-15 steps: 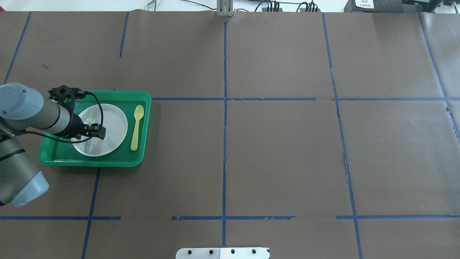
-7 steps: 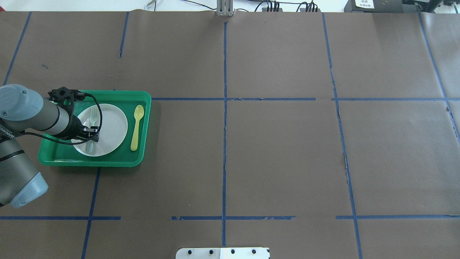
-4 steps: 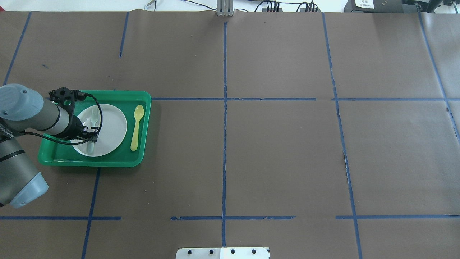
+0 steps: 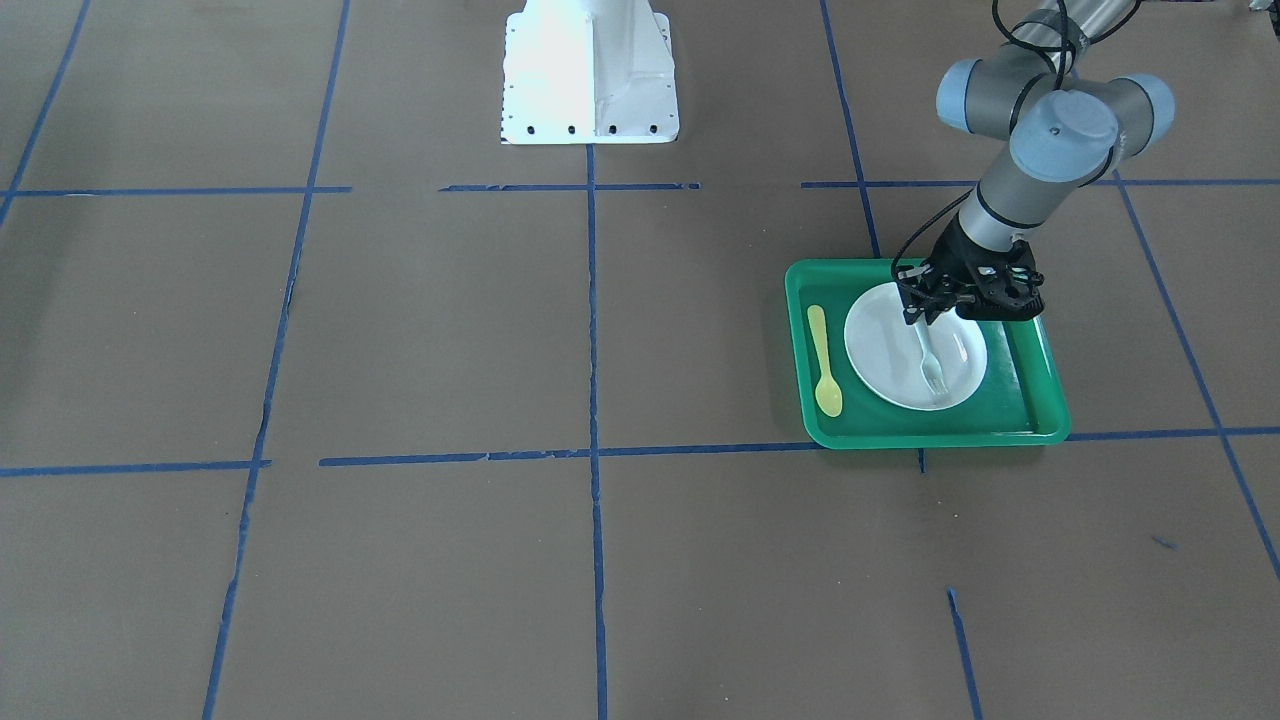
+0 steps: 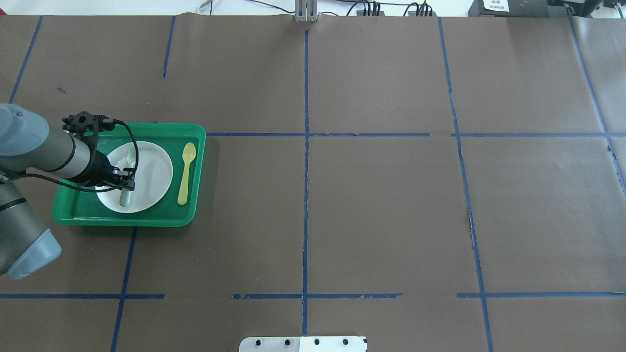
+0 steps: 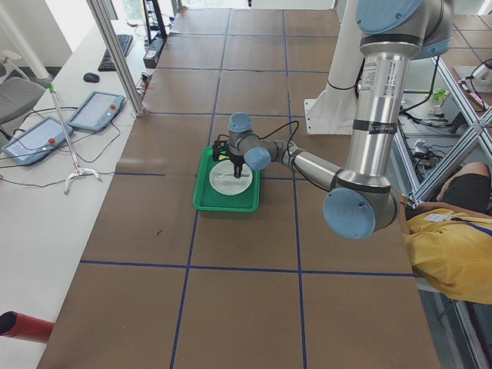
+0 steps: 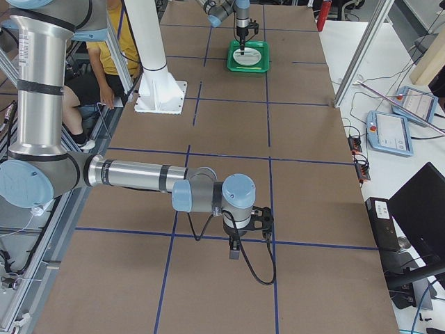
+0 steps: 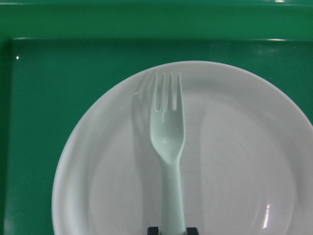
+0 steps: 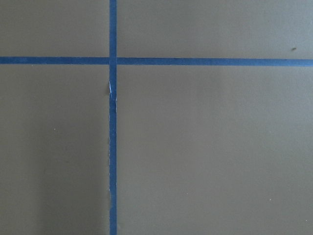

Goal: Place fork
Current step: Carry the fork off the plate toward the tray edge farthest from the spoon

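The left pincer (image 5: pixel 126 184) has clamped onto the fork (image 8: pixel 167 142) by its handle, apparently lifting it just above the white plate (image 5: pixel 156 171): pickup done, placing remains. The green tray (image 5: pixel 146 222), by the left edge of the table (image 5: pixel 342 220), holds plate and yellow spoon (image 5: pixel 185 173). Whether the right pincer (image 7: pixel 234 252) is open cannot be told.

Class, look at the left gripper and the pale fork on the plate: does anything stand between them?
Nothing visible does. The fork has its handle running straight in between the fingertips of the left gripper, over the white plate in the green tray. The yellow spoon lies apart, on the tray beside the plate.
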